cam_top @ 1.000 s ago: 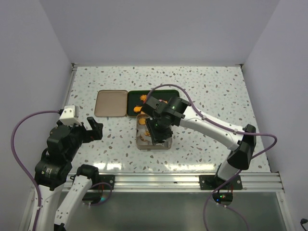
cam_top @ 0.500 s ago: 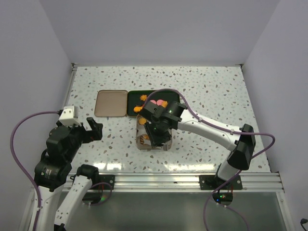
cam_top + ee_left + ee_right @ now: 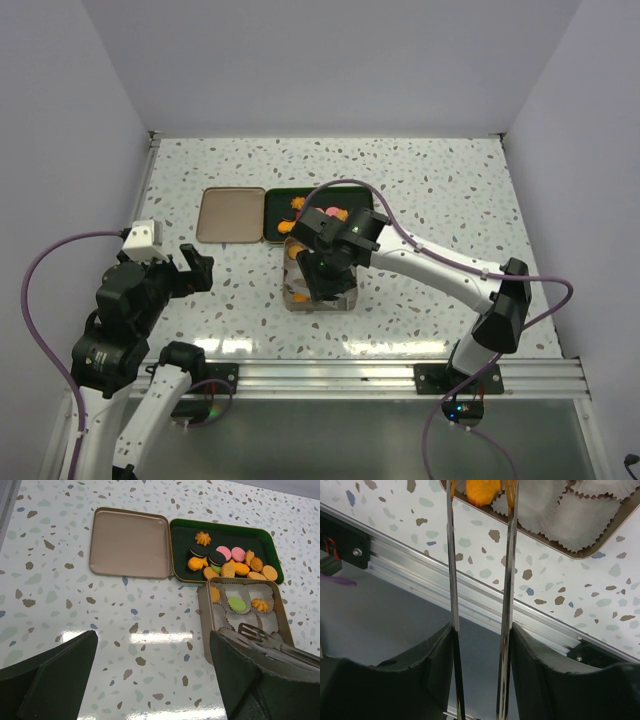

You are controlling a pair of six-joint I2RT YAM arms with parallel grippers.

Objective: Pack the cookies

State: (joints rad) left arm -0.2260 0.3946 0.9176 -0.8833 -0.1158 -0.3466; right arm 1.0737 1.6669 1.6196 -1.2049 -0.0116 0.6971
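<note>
Several cookies (image 3: 225, 562), orange, pink and dark, lie in the green tray (image 3: 222, 527). The tan tin (image 3: 205, 630) with white paper cups holds a green cookie (image 3: 236, 604) and two orange ones. My right gripper (image 3: 481, 630) holds metal tongs (image 3: 509, 555), whose blades stand apart over the tin's near left corner (image 3: 300, 305). An orange cookie (image 3: 481, 492) sits between the tong tips in a paper cup; whether they still pinch it is unclear. My left gripper (image 3: 152, 675) hangs open and holds nothing, left of the tin.
The tin's lid (image 3: 130, 542) lies upturned left of the green tray. The aluminium rail (image 3: 470, 587) runs along the table's near edge, just beyond the tin. White walls close off the table on three sides.
The right arm has stayed almost still over the tin, keeping the tongs with it. The left arm has not moved.
</note>
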